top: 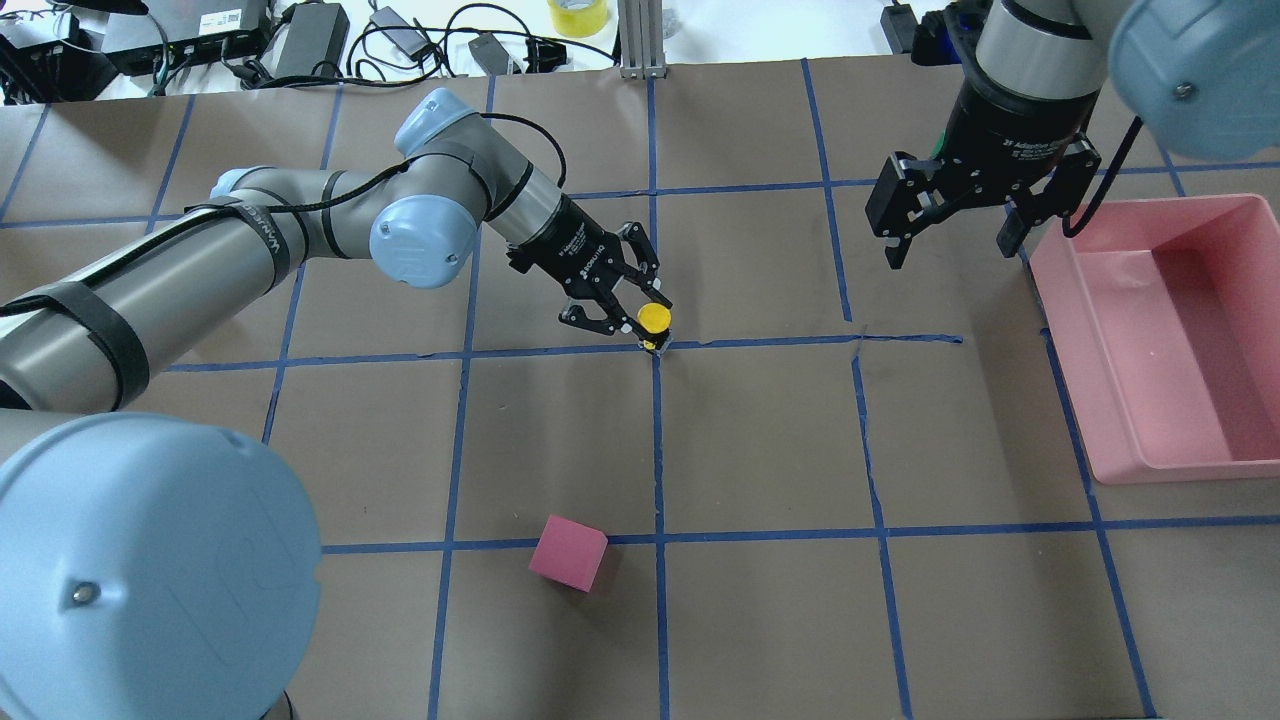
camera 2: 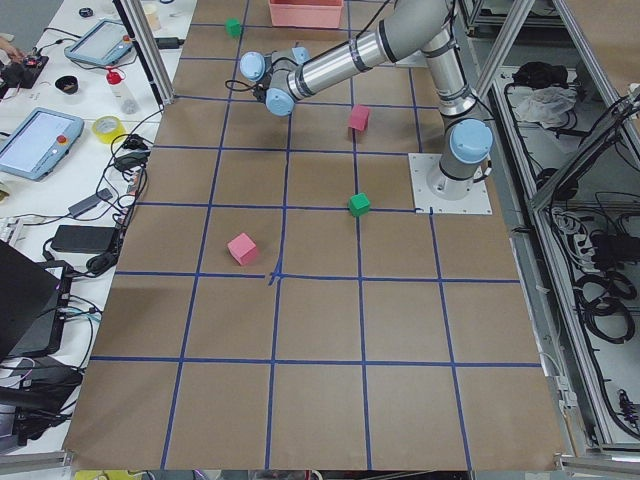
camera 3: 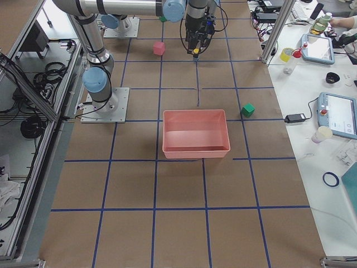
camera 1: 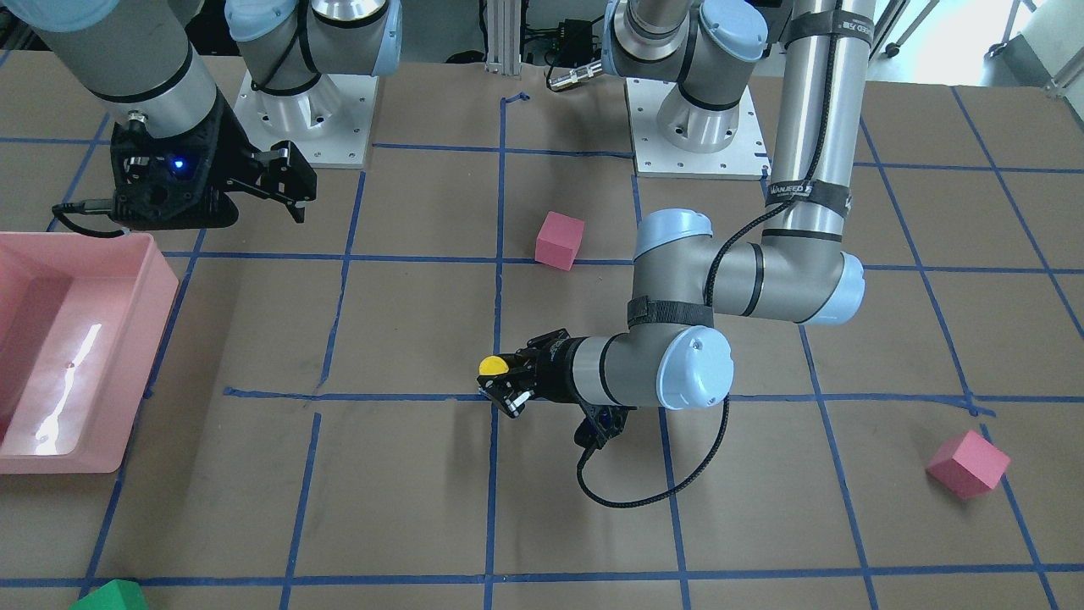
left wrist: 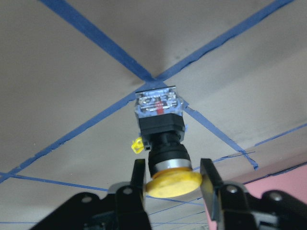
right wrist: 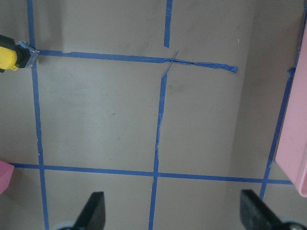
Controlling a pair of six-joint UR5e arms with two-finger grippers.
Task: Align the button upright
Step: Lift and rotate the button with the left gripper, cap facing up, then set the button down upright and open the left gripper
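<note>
The button has a yellow cap, a black body and a grey contact block. It stands roughly upright, with its block at a blue tape crossing on the table. It also shows in the front view, the overhead view and the right wrist view. My left gripper reaches in low from the side, a finger on each side of the yellow cap, shut on it. My right gripper hangs open and empty, well off to the right above the table.
A pink bin stands at the table's right side. A pink foam cube lies nearer the robot than the button, and another lies on the robot's left. A green cube sits beside the pink bin.
</note>
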